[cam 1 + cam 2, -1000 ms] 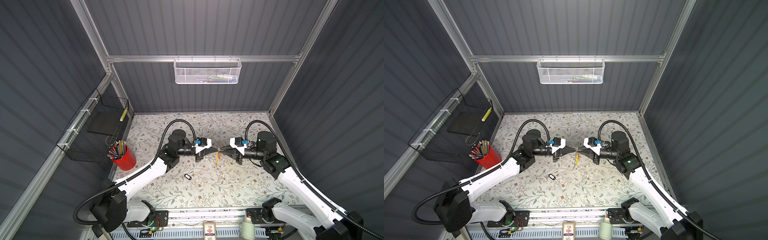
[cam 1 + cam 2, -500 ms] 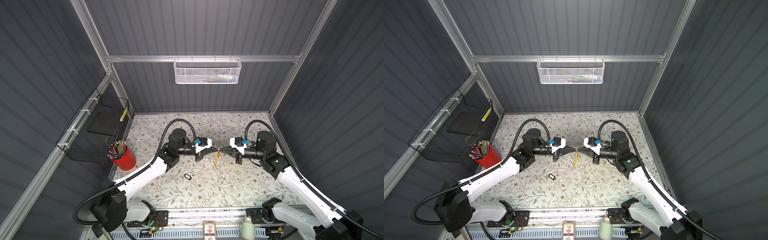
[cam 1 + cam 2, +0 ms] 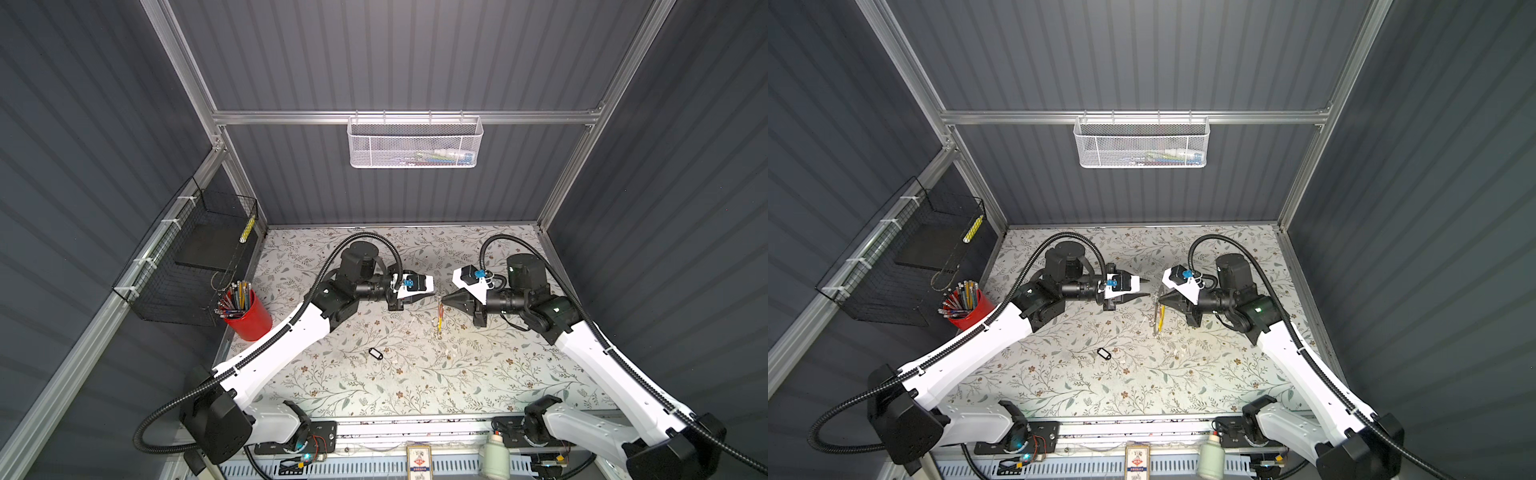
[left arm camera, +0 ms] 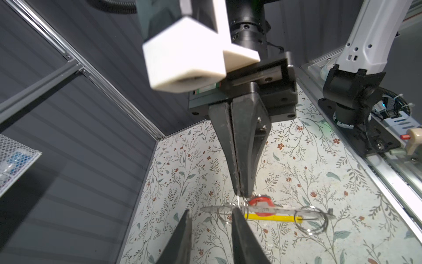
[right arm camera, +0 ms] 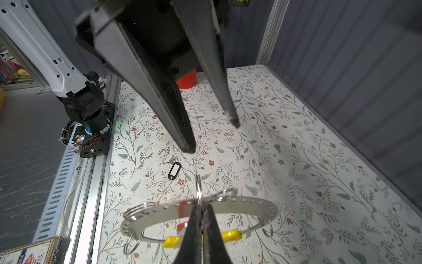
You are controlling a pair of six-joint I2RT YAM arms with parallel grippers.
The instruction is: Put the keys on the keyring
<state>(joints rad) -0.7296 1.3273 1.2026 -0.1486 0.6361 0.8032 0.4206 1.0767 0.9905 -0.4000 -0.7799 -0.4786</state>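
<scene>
Keyring [image 5: 239, 203] hangs above the table [image 3: 415, 386], pinched at its perforated metal band by the closed jaws of the right gripper [image 5: 202, 209]. It hangs upright from the jaw tips, with the yellow segment [image 5: 230, 235] on the side opposite the grip. Its flat face is turned toward the left gripper [image 4: 210, 210], and its width runs front to back across the table. In both top views the keyring shows only edge-on, a thin streak [image 3: 439, 320] below the right jaws, too fine to read as a hoop.

The left jaws stand apart with nothing between them. They point at the hoop from close by, and whether a fingertip touches it cannot be told. Their bases are cut off at the edge of the left wrist view.

Several small split rings [image 5: 267, 228] dangle from holes in the band. An orange-red tag [image 4: 260, 201] shows just behind the hoop, mostly covered by the band and jaws. Its key and its attachment cannot be made out.

The black key tag [image 5: 174, 170] lies flat on the table, well apart from the hoop. Its small key [image 5: 169, 161] points toward the table's near edge.
</scene>
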